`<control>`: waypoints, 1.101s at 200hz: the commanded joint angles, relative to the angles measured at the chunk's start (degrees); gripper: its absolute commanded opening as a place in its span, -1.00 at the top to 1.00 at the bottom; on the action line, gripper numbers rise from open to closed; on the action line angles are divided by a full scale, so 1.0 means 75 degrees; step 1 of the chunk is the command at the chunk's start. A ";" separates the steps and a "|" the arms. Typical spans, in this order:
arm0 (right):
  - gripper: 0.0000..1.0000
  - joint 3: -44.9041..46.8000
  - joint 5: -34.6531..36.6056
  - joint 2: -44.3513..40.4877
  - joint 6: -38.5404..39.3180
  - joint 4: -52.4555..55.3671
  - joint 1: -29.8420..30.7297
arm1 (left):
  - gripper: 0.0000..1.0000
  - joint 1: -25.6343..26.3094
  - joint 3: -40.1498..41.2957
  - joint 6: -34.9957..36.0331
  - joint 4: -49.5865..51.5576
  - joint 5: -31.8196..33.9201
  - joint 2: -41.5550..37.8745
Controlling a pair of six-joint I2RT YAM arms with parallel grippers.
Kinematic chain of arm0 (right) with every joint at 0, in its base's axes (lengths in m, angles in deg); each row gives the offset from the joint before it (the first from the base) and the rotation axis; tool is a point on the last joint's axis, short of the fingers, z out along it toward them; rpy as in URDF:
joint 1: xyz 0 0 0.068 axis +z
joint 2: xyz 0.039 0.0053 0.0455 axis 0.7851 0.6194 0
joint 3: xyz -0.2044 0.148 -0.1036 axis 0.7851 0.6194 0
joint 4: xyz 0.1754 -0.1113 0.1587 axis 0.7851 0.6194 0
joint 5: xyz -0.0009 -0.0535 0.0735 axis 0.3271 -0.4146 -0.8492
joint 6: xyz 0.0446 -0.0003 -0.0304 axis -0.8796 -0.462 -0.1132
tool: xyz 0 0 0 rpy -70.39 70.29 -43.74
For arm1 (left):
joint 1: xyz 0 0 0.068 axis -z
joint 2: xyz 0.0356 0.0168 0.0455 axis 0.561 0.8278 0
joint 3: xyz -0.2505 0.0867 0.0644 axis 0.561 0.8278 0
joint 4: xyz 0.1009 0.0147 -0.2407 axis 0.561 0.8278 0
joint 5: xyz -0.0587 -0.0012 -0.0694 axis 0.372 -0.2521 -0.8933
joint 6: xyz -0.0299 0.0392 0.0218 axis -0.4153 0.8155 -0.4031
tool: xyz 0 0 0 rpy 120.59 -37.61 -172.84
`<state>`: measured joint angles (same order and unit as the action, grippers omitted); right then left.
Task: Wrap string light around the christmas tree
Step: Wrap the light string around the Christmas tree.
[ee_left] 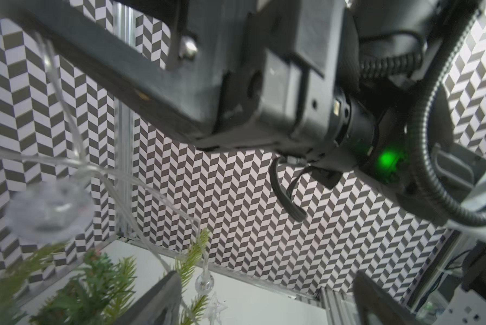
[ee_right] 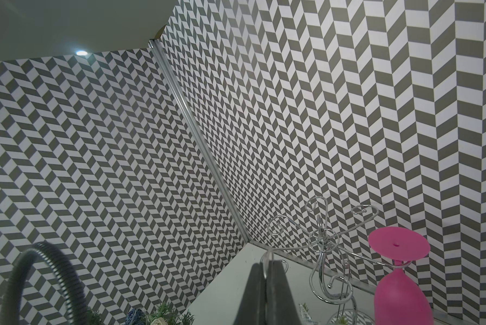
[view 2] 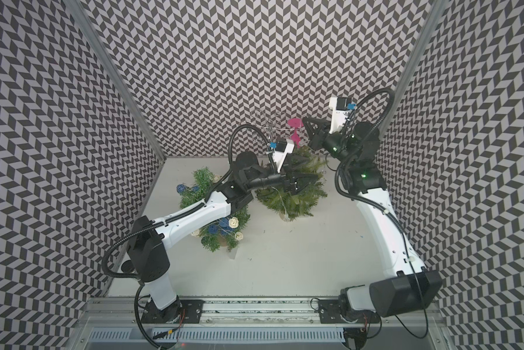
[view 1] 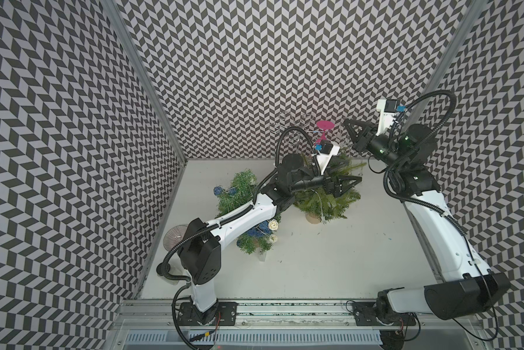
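right wrist: mid-wrap, right gripper pinches the string, high above the tree.
left gripper spread over it; next, close on the slack strand.

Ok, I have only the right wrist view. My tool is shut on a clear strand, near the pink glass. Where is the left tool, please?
Observer: The left tool is open, just above the plain green tree.
Operator: And does my strand arrive at that tree?
Observer: Yes. The left wrist view shows the string light running from the right tool down to its branches.
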<state>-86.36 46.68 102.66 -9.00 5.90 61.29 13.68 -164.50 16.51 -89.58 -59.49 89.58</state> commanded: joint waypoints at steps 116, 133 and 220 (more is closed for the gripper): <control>1.00 0.0287 -0.0685 0.0095 0.0484 -0.0405 0.0015 | -0.85 0.0316 0.0475 0.1636 0.1703 0.3440 -0.2321; 1.00 0.0443 -0.0979 -0.0121 0.0626 -0.0594 0.0014 | -0.84 0.0053 -0.0533 0.2262 0.2852 0.3630 -0.1952; 1.00 0.1209 -0.3035 -0.0810 0.1264 -0.1560 0.0021 | -0.64 -0.1149 -0.1798 0.3288 0.3945 0.0949 -0.0885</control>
<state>-78.27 31.32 97.70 -1.22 1.12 61.25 4.13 -174.88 37.14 -63.92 -46.29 81.64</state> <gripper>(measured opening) 0.044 0.823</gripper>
